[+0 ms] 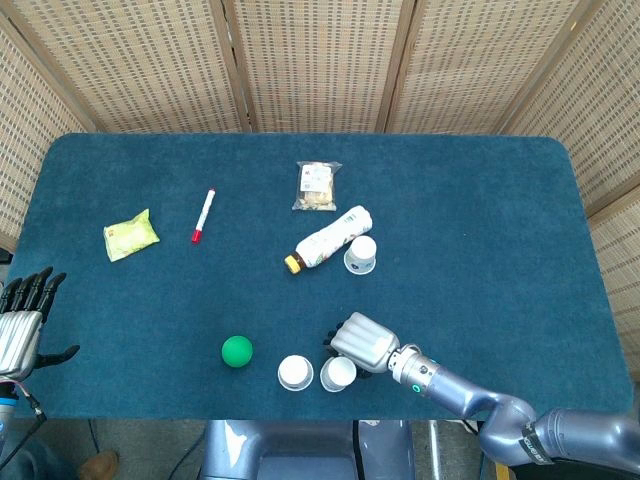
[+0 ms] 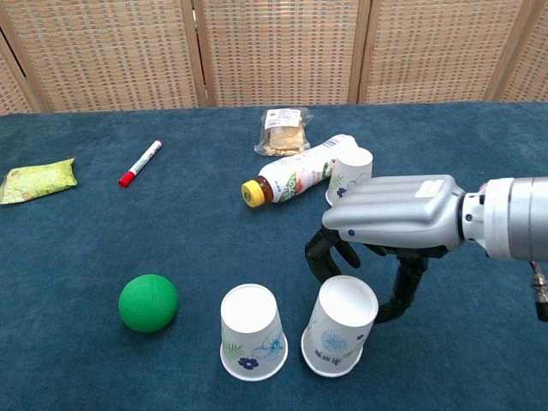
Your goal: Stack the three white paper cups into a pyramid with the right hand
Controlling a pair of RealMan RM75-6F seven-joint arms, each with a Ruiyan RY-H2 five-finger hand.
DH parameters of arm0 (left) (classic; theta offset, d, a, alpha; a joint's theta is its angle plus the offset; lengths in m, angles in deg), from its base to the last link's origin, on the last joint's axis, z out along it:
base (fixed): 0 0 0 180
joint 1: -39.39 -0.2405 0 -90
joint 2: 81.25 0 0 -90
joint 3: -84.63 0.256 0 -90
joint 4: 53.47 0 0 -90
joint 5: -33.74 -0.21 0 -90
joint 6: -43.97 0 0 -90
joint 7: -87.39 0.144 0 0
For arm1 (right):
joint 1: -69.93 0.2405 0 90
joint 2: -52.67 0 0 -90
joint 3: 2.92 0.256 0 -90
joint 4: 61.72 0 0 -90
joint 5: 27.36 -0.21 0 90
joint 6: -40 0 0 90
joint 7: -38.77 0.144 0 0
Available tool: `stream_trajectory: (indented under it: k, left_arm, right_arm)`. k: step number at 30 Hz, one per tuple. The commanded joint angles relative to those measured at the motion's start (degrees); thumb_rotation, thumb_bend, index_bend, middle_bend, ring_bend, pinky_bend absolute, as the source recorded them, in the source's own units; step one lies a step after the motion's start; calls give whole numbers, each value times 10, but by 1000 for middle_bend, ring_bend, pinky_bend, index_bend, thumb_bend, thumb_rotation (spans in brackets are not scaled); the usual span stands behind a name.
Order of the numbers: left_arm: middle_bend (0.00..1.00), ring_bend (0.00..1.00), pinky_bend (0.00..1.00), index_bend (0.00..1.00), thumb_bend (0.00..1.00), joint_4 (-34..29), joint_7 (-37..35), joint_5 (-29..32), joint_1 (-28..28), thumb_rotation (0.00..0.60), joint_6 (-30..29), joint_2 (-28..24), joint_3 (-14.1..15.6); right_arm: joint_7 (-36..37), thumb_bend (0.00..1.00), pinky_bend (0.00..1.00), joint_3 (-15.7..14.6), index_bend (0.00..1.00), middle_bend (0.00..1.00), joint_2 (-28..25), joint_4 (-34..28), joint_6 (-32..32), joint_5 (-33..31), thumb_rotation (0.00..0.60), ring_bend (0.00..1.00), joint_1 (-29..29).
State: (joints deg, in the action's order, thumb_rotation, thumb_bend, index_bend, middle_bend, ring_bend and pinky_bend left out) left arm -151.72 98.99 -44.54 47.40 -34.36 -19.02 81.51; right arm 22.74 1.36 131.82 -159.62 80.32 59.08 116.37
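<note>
Three white paper cups with blue flowers stand upside down on the blue table. One cup (image 1: 295,372) (image 2: 252,334) is near the front edge. Right beside it is a second, slightly tilted cup (image 1: 338,373) (image 2: 342,326), which my right hand (image 1: 363,342) (image 2: 394,218) holds between thumb and fingers from behind. The third cup (image 1: 360,254) (image 2: 350,175) stands farther back by a lying bottle (image 1: 326,238) (image 2: 298,179); in the chest view my hand partly covers it. My left hand (image 1: 20,316) hangs off the table's left edge, fingers spread, holding nothing.
A green ball (image 1: 237,351) (image 2: 148,302) lies left of the front cups. Farther back are a red marker (image 1: 203,215) (image 2: 140,163), a green packet (image 1: 131,236) (image 2: 37,180) and a snack bag (image 1: 317,186) (image 2: 285,129). A wicker screen stands behind the table.
</note>
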Motion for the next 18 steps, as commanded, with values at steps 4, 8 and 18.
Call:
stream_trajectory:
  k: [4,8,18]
  left_arm:
    - [0,0,0,0,0,-1,-1,0,0,600,0,-1,1]
    - [0,0,0,0,0,-1,-4,2,0,600,-1,-3,0]
    - [0,0,0,0,0,0,-12,7,0,600,-2,-6,-1]
  right_arm:
    - [-30,204,586,1,449,478,28,13,14,-11,600,479,4]
    - [-38,0,303,-3,103,173,28,7,12,-21,600,232,6]
    - [-97,0,145,-2,0,20,-109,-114,85,-32,600,89,-29]
